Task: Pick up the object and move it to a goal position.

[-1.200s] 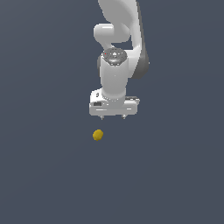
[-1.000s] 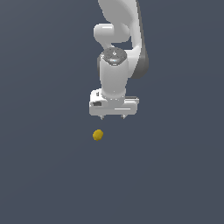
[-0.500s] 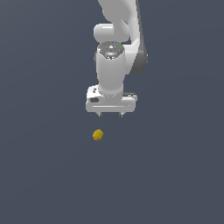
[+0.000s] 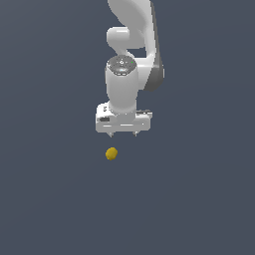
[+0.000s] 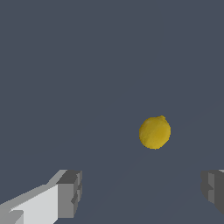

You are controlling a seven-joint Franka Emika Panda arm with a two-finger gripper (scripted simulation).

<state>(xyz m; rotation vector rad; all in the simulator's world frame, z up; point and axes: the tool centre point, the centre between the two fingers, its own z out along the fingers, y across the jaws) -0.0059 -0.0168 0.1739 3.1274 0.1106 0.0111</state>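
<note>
The object (image 4: 111,154) is a small yellow-orange lumpy ball lying on the dark grey floor. In the exterior view it sits just below the white gripper (image 4: 124,134) and a little toward the exterior view's left. The gripper hangs above the floor with its two fingers spread wide and nothing between them. In the wrist view the object (image 5: 155,132) shows ahead of the open gripper (image 5: 141,196), apart from both fingertips (image 5: 70,193).
The white arm (image 4: 130,60) rises behind the gripper toward the top of the exterior view. Plain dark grey floor (image 4: 199,199) surrounds the ball.
The gripper has shifted slightly toward the exterior view's left and come a little closer over the ball. The ball has stayed where it was.
</note>
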